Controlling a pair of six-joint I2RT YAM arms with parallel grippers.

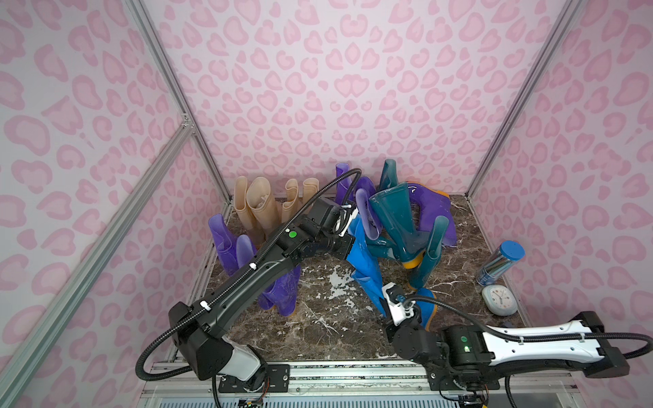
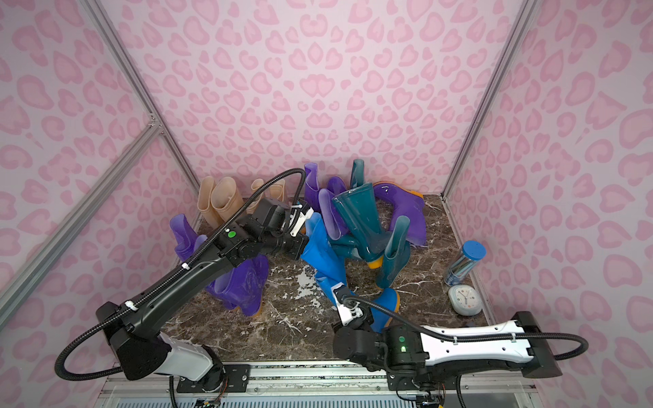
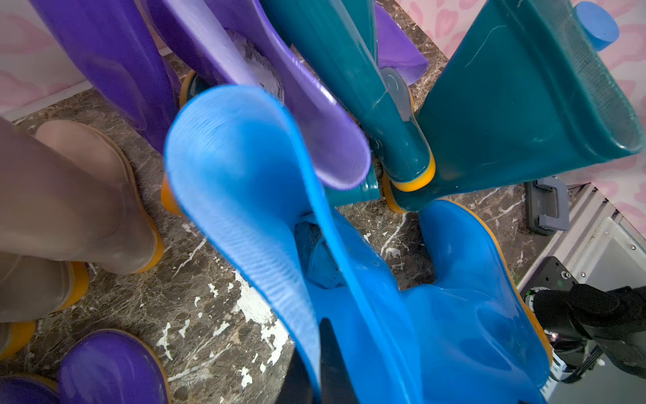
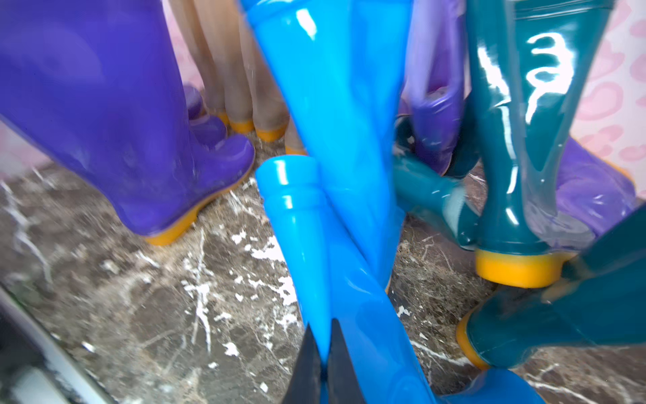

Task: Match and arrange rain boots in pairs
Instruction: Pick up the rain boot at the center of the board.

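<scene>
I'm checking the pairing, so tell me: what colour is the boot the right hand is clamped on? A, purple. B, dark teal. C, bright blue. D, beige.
C: in the right wrist view the right hand is shut on the thin shaft wall of a bright blue boot.

The rain boots (image 4: 335,87) are smooth, glossy rubber with bright highlights; the inside of one blue boot (image 3: 244,196) is matt and finely ribbed. The bench (image 1: 318,328) looks like dark marble, white-veined, worn in patches. The rail (image 1: 353,371) at its near edge is bare metal.
</scene>
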